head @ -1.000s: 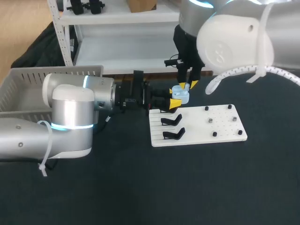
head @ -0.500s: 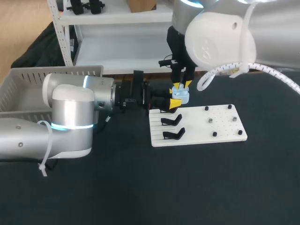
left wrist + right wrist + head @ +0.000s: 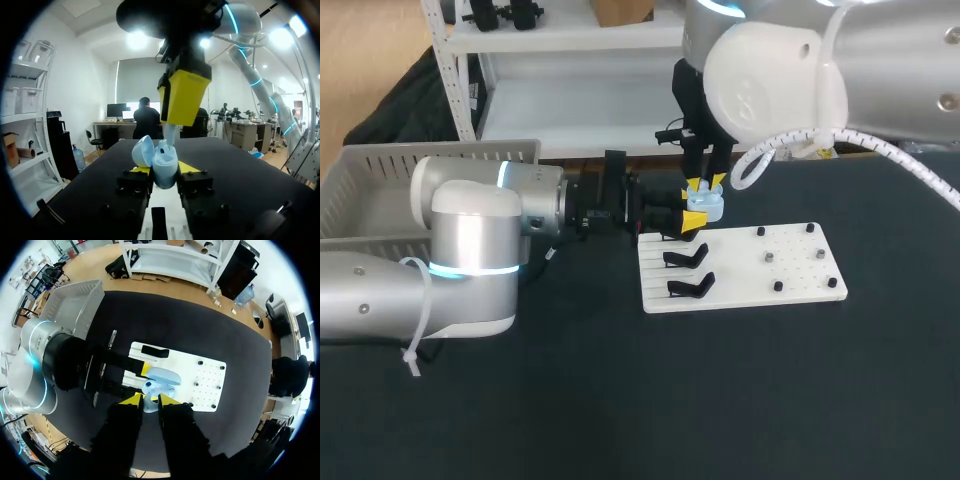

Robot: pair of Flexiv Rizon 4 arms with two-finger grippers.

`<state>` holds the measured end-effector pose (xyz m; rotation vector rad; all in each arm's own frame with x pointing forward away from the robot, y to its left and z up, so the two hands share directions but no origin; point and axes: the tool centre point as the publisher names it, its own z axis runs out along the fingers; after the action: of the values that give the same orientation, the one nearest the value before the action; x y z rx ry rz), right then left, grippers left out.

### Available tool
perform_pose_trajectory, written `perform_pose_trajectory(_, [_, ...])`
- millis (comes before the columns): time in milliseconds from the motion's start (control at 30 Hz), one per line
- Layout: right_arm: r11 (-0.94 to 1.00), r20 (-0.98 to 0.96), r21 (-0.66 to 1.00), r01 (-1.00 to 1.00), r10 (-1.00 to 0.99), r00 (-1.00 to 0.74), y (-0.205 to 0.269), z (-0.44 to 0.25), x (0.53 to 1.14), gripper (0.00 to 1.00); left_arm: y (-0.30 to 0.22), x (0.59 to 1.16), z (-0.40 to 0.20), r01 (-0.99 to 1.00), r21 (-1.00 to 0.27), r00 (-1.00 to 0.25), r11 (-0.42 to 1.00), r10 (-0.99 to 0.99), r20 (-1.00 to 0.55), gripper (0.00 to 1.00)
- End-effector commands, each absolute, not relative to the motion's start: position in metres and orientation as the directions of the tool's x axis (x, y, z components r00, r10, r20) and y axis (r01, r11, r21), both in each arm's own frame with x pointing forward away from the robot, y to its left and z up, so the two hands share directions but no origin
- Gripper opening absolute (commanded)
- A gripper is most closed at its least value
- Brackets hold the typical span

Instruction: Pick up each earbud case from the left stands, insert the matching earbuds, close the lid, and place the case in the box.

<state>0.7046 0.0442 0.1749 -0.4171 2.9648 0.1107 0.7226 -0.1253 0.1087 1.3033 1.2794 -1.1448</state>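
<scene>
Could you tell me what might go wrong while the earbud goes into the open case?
The right gripper holds the earbud just over the case; slightly off, it could catch on the rim or the open lid. The left gripper grips the case only from two sides, so a downward push might tilt or slip it.

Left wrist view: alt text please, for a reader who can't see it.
The left claw is shut on a pale blue earbud case, its lid open to one side. The right claw hangs directly above the opening, holding what looks like a pale earbud down into the case.
</scene>
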Motion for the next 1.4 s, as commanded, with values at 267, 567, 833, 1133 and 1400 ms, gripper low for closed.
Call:
perform_pose_trajectory(267, [0.958, -0.135, 0.051, -0.283, -0.274, -0.952, 0.0467, 0.1714, 0.7066, 0.00, -0.1254, 0.7201, 0.1085, 1.000, 0.018, 0.017, 0.003, 0.113, -0.993, 0.00])
perform_pose_trajectory(567, [0.957, -0.125, 0.047, -0.287, -0.279, -0.952, 0.0478, 0.1681, 0.7068, 0.00, -0.1254, 0.7201, 0.1085, 1.000, 0.018, 0.017, 0.003, 0.113, -0.993, 0.00])
perform_pose_trajectory(833, [0.957, -0.119, 0.043, -0.285, -0.279, -0.953, 0.0466, 0.1653, 0.7065, 0.00, -0.1254, 0.7201, 0.1085, 1.000, 0.018, 0.017, 0.003, 0.113, -0.993, 0.00])
perform_pose_trajectory(1133, [0.959, -0.119, 0.043, -0.281, -0.274, -0.954, 0.0457, 0.1642, 0.7064, 0.00, -0.1254, 0.7201, 0.1085, 1.000, 0.018, 0.017, 0.003, 0.113, -0.993, 0.00])
perform_pose_trajectory(1400, [0.959, -0.123, 0.043, -0.280, -0.273, -0.954, 0.0452, 0.1642, 0.7086, 0.00, -0.1254, 0.7201, 0.1085, 1.000, 0.018, 0.017, 0.003, 0.113, -0.993, 0.00])
